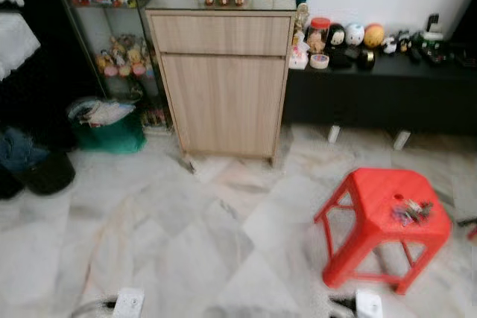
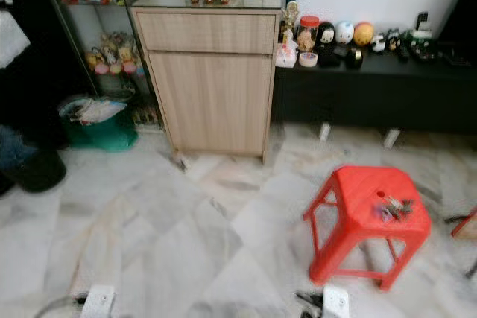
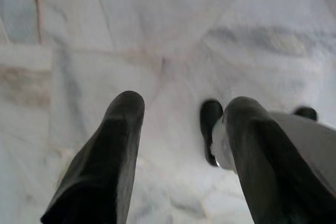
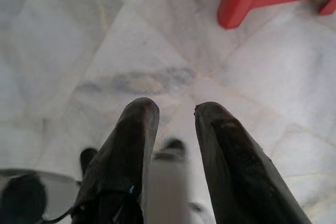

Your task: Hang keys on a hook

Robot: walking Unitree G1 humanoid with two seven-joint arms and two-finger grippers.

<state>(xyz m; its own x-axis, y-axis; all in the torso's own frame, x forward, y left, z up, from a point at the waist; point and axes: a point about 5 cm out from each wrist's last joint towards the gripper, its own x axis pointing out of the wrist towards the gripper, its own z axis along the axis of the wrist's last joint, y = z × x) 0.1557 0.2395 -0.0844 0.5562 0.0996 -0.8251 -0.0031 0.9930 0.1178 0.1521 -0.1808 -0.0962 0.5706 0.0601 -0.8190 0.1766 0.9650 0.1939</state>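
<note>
I see the keys (image 1: 411, 211) lying loose on the red stool (image 1: 373, 191) to my right, both grippers, left gripper (image 3: 181, 111) and right gripper (image 4: 176, 116), hanging open and empty over marble floor; a careless pinch could knock them off the seat.

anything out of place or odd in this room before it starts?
One thing: the keys lie loose on the seat of the red stool, out on the marble floor, not on any hook. The wooden cabinet and black shelf are cluttered but upright; nothing looks spilled or broken.
</note>
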